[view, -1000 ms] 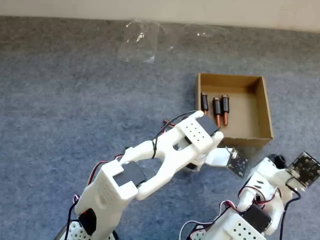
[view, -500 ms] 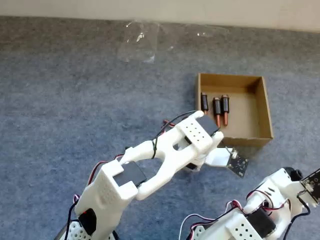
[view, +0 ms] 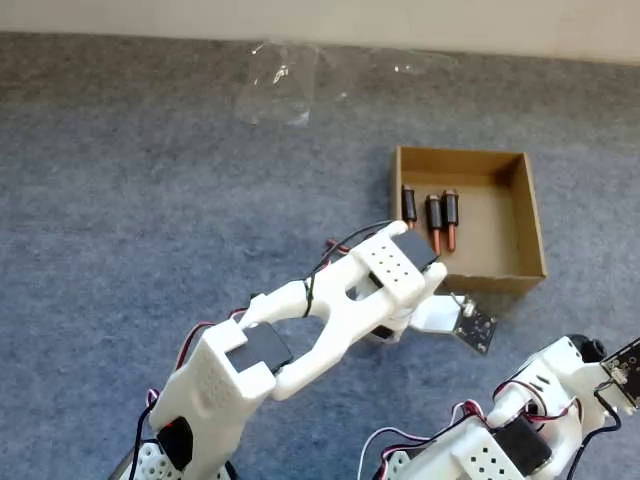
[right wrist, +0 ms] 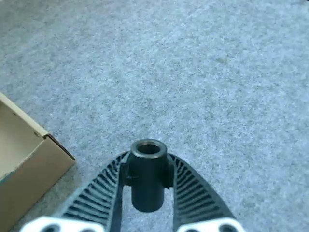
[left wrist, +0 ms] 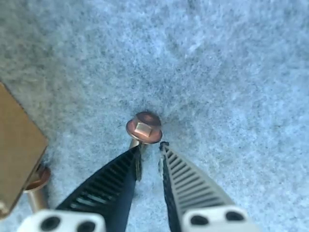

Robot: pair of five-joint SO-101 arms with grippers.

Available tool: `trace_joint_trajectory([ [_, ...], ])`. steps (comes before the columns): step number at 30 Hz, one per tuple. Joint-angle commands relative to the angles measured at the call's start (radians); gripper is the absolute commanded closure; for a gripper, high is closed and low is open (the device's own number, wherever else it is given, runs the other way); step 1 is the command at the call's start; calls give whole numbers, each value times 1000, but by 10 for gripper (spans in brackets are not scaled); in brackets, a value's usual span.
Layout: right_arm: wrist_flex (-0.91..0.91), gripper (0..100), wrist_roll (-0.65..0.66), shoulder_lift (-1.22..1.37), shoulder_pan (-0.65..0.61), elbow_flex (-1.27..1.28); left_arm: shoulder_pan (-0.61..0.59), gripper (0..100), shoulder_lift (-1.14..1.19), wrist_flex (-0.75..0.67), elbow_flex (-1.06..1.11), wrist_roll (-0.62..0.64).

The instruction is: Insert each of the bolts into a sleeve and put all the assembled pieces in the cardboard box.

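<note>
The cardboard box (view: 536, 215) stands right of centre with three assembled pieces (view: 435, 222) lying along its left side. My left arm (view: 390, 270) stretches to the box's near left corner. Its gripper (left wrist: 150, 147) is part open over a copper bolt (left wrist: 144, 128) on the carpet, hex head towards the camera. A second copper bolt (left wrist: 36, 184) lies beside the box corner (left wrist: 17, 154). My right arm (view: 545, 425) is at the near right edge. Its gripper (right wrist: 147, 157) is shut on a black sleeve (right wrist: 147, 179), bore end up, near the box (right wrist: 29, 164).
A crumpled clear plastic bag (view: 280, 75) lies at the far edge of the grey carpet. The carpet left of the box and in front of the right arm is open floor. The left arm's camera board (view: 475, 327) juts out near the box's front wall.
The right arm drew back towards the near right corner with the sleeve, then held still. The left arm and the pieces in the box have not moved.
</note>
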Motion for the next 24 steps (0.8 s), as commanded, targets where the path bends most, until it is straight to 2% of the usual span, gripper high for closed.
trace_joint_trajectory([
  [1,-35,993,-5,-7,18,-21,-28,922,-53,-3,-36,2],
  [24,-35,993,-3,-7,10,-15,-19,923,-50,-3,-36,6],
])
